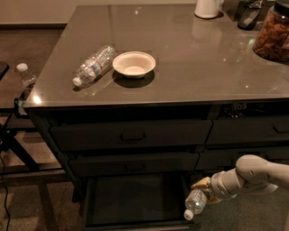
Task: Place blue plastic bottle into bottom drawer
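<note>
My gripper (202, 193) is low at the right, on the end of the white arm (253, 175), and is shut on the blue plastic bottle (195, 202). The bottle is small and clear and hangs tilted, with its white cap pointing down and left. It is held over the right front corner of the bottom drawer (135, 200), which is pulled open and shows a dark plain interior. The two shallower handled drawers above it are shut.
On the grey counter lie a clear ribbed bottle (94, 66) on its side and a white bowl (134, 64). A white jug (207, 7) and a jar of brown snacks (272, 30) stand at the back right. Another small bottle (25, 77) stands on a stand at the left.
</note>
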Tool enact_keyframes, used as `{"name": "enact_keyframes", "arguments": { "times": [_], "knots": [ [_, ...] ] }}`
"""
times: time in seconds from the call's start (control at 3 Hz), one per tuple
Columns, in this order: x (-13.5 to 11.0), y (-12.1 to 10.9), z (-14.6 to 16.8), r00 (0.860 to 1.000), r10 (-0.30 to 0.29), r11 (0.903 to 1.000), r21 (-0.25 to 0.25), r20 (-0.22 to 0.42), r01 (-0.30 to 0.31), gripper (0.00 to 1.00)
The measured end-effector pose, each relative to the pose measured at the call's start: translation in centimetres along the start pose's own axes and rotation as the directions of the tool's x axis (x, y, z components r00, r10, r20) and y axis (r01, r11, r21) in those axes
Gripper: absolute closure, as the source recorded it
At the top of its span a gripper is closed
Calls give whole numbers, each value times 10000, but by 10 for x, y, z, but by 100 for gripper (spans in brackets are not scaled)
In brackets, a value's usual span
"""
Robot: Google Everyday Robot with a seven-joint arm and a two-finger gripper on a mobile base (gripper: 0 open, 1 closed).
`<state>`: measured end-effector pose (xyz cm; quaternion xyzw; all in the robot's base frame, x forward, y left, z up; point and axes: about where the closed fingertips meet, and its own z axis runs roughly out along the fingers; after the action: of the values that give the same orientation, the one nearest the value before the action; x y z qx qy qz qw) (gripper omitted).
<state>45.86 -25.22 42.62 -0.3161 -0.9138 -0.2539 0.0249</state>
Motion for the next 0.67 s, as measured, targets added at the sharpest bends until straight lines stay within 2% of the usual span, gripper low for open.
{"name": "enact_keyframes", "arguments": {
  "times": [0.33, 0.67],
  "knots": [
    [-15, -17, 16, 9785, 1842, 9829, -200, 932, -1831, 100],
    [-15, -17, 16, 9785, 1842, 9829, -200, 931, -1831, 100]
  ]
}}
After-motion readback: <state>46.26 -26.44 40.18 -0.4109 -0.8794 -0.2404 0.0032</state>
